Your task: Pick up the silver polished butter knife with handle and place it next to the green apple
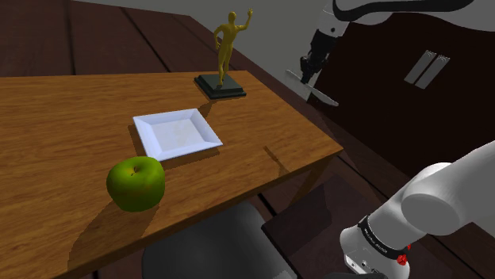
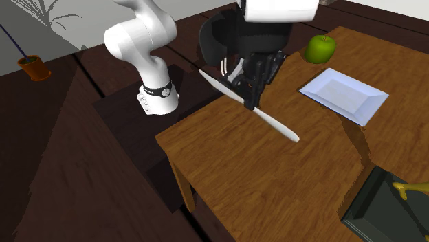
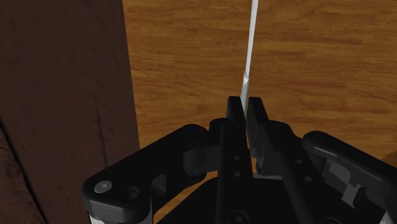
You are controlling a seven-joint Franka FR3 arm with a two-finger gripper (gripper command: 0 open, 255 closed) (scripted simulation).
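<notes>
A slim silver butter knife (image 1: 316, 87) hangs in the air, clasped near its middle by my black gripper (image 1: 308, 71), which is shut on it. In the second exterior view the knife (image 2: 278, 127) slants above the wooden table (image 2: 275, 179), with the gripper (image 2: 251, 95) over the table's near corner. The wrist view has the blade (image 3: 250, 44) running out from between the fingers (image 3: 234, 108) over the wood. The green apple (image 1: 136, 183) sits near the table's front edge in the shoulder view, well away from the gripper; it is also on the near side of the table (image 2: 320, 48).
A white square plate (image 1: 176, 132) lies between the apple and a golden figurine on a dark base (image 1: 225, 55). The table edge (image 1: 317, 162) drops to dark wooden floor. The robot's stand (image 2: 158, 96) is beside the table, and a potted plant (image 2: 33, 67) stands far off.
</notes>
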